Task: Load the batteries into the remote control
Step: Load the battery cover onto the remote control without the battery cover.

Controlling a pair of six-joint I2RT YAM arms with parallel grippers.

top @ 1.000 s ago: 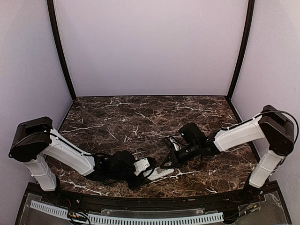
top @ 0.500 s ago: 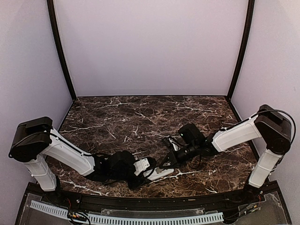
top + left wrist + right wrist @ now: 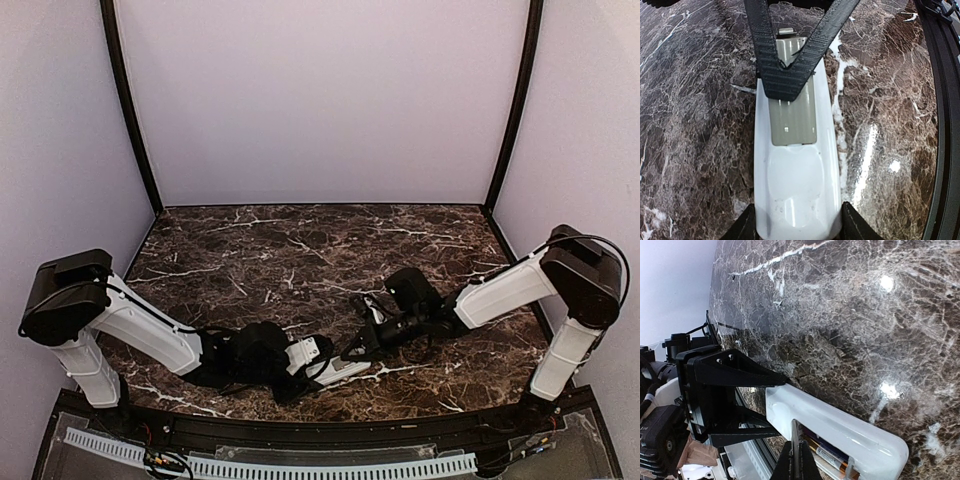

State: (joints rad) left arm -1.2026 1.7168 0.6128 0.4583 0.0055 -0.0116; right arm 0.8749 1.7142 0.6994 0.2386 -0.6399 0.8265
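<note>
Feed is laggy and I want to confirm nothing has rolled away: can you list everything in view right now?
remote control: one, white, back side up on the table near the front edge, compartment open
batteries: two seem to show, dark with a gold end, lying in the remote's compartment
table: one, dark brown marble with white veins
walls: pale lilac, behind and at both sides
frame posts: two, black, at the back corners
cable duct: one, white, slotted, along the near edge
arms: two, white and black, reaching in from either side
left pincer: black, clamped on the remote's sides
right pincer: black, tips shut, at the compartment
</note>
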